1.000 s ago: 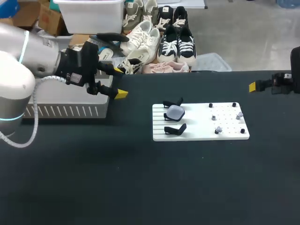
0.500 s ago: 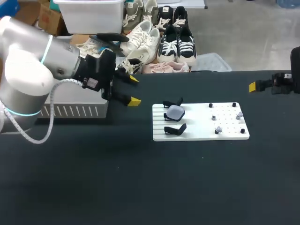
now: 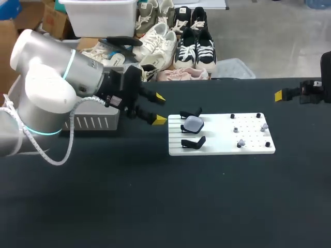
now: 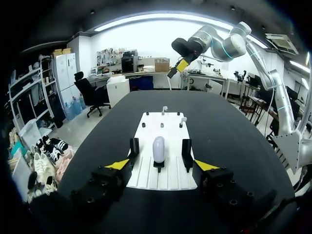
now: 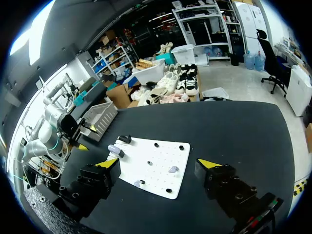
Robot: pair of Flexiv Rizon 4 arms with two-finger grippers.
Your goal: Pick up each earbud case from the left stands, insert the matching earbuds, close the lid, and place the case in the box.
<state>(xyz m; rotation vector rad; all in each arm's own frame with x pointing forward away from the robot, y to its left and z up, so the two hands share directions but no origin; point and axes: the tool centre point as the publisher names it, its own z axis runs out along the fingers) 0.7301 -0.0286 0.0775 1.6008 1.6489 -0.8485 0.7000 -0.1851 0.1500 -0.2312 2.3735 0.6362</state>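
Earbud case (image 3: 193, 123) sits on white board (image 3: 222, 145), left end effector (image 3: 160, 108) open just beside, right end effector (image 5: 158, 164) open too.

- The head view looks down from above and behind on the black table (image 3: 155, 206), rather far, and takes in the white board (image 3: 221, 134).
- The left wrist view sits low and close to the board's end, facing the right arm (image 4: 219, 44).
- The right wrist view looks from higher and farther, from the opposite end, toward the left arm (image 5: 48, 129).
- All 3 views share the board.
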